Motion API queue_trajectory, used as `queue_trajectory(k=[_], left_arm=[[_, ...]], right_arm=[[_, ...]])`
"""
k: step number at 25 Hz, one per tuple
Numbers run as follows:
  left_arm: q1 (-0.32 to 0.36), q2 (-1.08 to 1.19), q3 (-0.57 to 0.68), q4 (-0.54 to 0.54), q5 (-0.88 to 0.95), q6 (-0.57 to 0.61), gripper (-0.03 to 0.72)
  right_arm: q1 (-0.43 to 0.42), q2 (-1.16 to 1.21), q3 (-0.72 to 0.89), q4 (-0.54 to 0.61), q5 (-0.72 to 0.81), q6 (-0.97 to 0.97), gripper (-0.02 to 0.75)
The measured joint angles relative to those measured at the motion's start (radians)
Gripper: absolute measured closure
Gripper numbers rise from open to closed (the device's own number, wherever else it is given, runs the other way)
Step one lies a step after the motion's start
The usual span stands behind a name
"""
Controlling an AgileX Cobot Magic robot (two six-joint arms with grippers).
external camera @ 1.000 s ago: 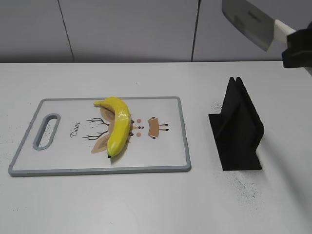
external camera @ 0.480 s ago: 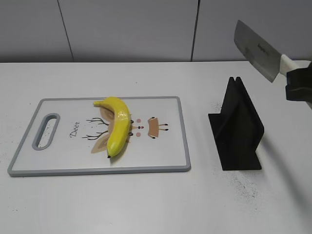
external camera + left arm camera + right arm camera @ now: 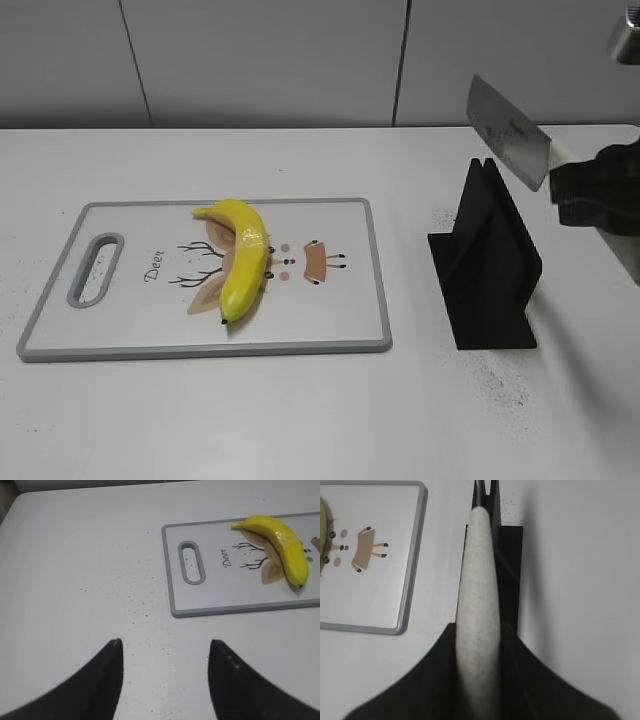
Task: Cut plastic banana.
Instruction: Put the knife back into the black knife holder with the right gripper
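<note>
The plastic banana (image 3: 242,256) lies on the white cutting board (image 3: 340,320), yellow and glossy, whole; it also shows in the left wrist view (image 3: 282,547). My right gripper (image 3: 585,185) is shut on the pale handle (image 3: 477,610) of a cleaver and holds its steel blade (image 3: 507,131) in the air just above the black knife stand (image 3: 487,260). My left gripper (image 3: 165,652) is open and empty above bare table, left of the board (image 3: 175,580); it is out of the exterior view.
The knife stand (image 3: 507,565) stands right of the board, with its slot under the cleaver. The board has a grey rim, a handle hole (image 3: 95,268) at its left end and a deer drawing.
The right gripper has lowered the cleaver from the top right corner down and leftward, to just above the knife stand. The banana and board have not moved.
</note>
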Motion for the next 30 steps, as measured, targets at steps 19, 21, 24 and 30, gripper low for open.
queue_trajectory(k=[19,21,24,30], left_arm=[[0.000,0.000,0.000,-0.001,0.000,-0.001,0.192],[0.000,0.000,0.000,-0.001,0.000,-0.001,0.194],[0.000,0.000,0.000,-0.001,0.000,-0.001,0.195],[0.000,0.000,0.000,-0.001,0.000,-0.001,0.195]], right_arm=[[0.000,0.057,0.001,-0.044,-0.027,0.057,0.575],[0.000,0.069,0.001,-0.044,-0.028,0.057,0.575],[0.000,0.102,0.001,-0.044,-0.028,0.057,0.575],[0.000,0.147,0.001,-0.038,-0.037,0.057,0.575]])
